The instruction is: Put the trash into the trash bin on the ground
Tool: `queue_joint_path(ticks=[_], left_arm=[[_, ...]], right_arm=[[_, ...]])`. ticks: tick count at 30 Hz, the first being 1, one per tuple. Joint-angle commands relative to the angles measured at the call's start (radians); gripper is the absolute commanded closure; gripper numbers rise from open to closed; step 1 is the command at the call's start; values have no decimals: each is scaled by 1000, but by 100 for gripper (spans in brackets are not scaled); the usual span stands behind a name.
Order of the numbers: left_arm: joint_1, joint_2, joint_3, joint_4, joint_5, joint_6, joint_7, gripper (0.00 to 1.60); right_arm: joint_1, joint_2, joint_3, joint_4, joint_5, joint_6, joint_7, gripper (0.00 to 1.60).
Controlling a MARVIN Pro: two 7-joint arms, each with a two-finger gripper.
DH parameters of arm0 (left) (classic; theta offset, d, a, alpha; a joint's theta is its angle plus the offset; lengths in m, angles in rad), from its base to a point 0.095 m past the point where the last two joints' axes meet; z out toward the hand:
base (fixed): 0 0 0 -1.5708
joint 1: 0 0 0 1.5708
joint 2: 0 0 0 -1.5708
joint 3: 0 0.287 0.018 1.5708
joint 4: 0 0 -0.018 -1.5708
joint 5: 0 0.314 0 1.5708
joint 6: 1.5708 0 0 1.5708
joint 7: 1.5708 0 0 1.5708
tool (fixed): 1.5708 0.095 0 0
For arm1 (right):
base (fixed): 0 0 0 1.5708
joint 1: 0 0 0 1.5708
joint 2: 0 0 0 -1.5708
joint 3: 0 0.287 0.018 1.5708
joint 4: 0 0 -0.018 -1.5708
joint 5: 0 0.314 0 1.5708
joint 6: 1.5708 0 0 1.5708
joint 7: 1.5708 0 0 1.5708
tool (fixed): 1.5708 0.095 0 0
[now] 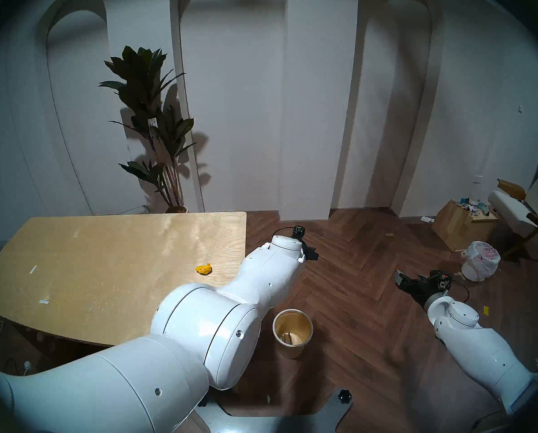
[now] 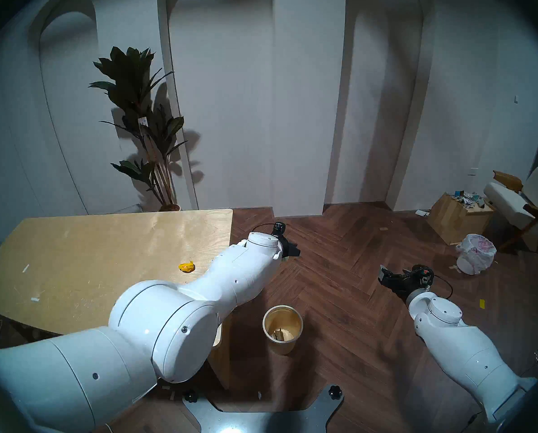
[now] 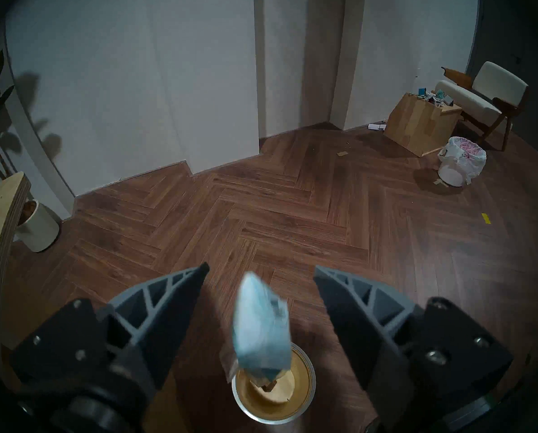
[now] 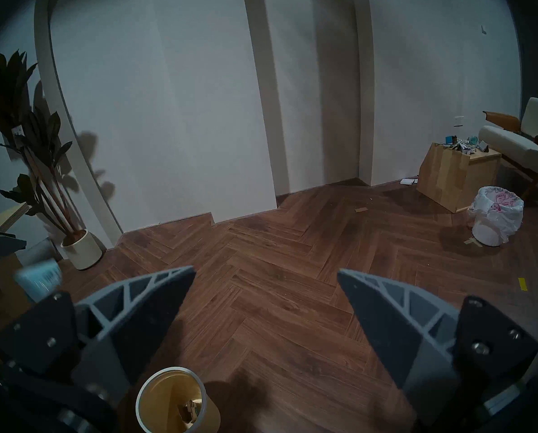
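My left gripper is open, out past the table's right edge, above the cream trash bin on the floor. A teal-and-white plastic wrapper hangs blurred in the gap between the fingers, touching neither, right over the bin's mouth. In the head view the bin stands by the table's near right corner with a pale scrap at its bottom. A yellow paper lump lies on the table. My right gripper is open and empty, above the floor to the right of the bin.
A potted plant stands behind the table. At the far right are a wooden box of scraps, a white bin with a red-printed bag and a chair. My base plate lies on the near floor.
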Motion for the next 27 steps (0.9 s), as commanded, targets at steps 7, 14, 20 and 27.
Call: queue_joint_path(ticks=[7, 14, 20, 27], left_arm=[[-40, -10, -7, -4, 3, -20, 1, 13], [-61, -19, -16, -9, 5, -22, 0, 0], [-108, -22, -24, -21, 9, -18, 3, 0], [-159, 17, -44, -48, 11, -15, 5, 0]], right_arm=[[34, -10, 3, 9, -12, -11, 13, 0], [49, -22, 0, 17, -22, -13, 24, 0], [69, -34, -3, 25, -32, -19, 35, 0], [109, -60, -18, 29, -55, -36, 60, 0]])
